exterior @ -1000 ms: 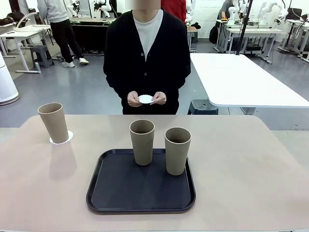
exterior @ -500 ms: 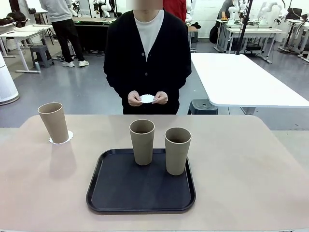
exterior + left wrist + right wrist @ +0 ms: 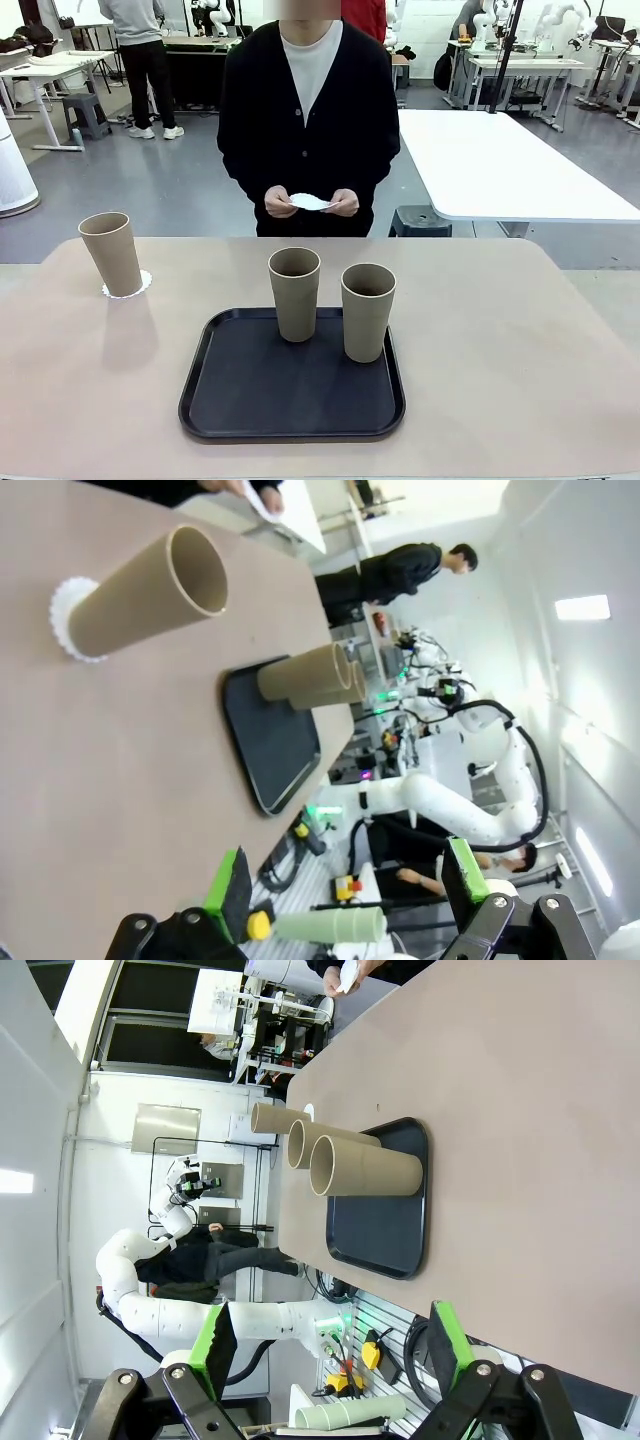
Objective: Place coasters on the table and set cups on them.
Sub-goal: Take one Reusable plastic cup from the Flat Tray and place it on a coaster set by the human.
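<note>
Left cup (image 3: 112, 254) stands upright on a placed coaster (image 3: 141, 285) near the far left corner of the surface (image 3: 520, 340). Middle cup (image 3: 294, 293) and right cup (image 3: 367, 311) stand upright, just beside each other, on the black tray (image 3: 290, 400) at centre. The person (image 3: 308, 110) at the far side holds a second coaster (image 3: 310, 202) between both hands, clear of the surface. Left end effector (image 3: 345, 880) and right end effector (image 3: 330, 1350) both have fingers spread wide, gripping nothing
</note>
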Robot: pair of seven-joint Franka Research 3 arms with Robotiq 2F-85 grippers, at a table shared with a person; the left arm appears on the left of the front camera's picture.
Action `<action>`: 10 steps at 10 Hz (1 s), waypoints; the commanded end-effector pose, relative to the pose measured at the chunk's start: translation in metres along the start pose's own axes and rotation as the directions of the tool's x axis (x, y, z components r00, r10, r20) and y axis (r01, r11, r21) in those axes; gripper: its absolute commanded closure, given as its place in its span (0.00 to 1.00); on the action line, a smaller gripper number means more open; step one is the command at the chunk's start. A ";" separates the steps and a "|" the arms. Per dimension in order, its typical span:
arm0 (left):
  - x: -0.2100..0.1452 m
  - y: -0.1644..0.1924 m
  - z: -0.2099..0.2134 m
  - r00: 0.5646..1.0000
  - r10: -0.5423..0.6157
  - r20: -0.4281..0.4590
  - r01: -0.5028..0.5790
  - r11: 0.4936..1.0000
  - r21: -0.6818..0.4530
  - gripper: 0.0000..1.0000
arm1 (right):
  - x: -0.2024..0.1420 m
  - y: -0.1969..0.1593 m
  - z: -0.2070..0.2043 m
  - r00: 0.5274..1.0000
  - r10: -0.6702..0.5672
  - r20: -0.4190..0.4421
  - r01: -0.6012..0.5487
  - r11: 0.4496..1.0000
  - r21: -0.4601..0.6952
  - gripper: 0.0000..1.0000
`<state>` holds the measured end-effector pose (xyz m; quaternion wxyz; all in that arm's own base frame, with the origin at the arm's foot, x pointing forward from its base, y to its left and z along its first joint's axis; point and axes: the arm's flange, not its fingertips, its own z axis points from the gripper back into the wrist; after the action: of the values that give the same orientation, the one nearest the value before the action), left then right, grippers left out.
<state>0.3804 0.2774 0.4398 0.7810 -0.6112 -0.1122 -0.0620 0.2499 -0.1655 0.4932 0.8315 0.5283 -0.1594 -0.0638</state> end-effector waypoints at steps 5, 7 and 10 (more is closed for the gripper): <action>-0.001 0.000 0.000 1.000 0.009 0.000 -0.009 1.000 -0.018 0.00 | 0.002 0.000 -0.001 1.000 0.008 0.008 -0.009 1.000 0.025 0.00; -0.001 0.000 0.000 1.000 0.009 0.000 -0.009 1.000 -0.018 0.00 | 0.002 0.000 -0.001 1.000 0.008 0.008 -0.009 1.000 0.025 0.00; -0.001 0.000 0.000 1.000 0.009 0.000 -0.009 1.000 -0.018 0.00 | 0.002 0.000 -0.001 1.000 0.008 0.008 -0.009 1.000 0.025 0.00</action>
<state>0.3806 0.2762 0.4374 0.7788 -0.6146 -0.1089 -0.0618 0.2499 -0.1655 0.4932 0.8315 0.5283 -0.1594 -0.0638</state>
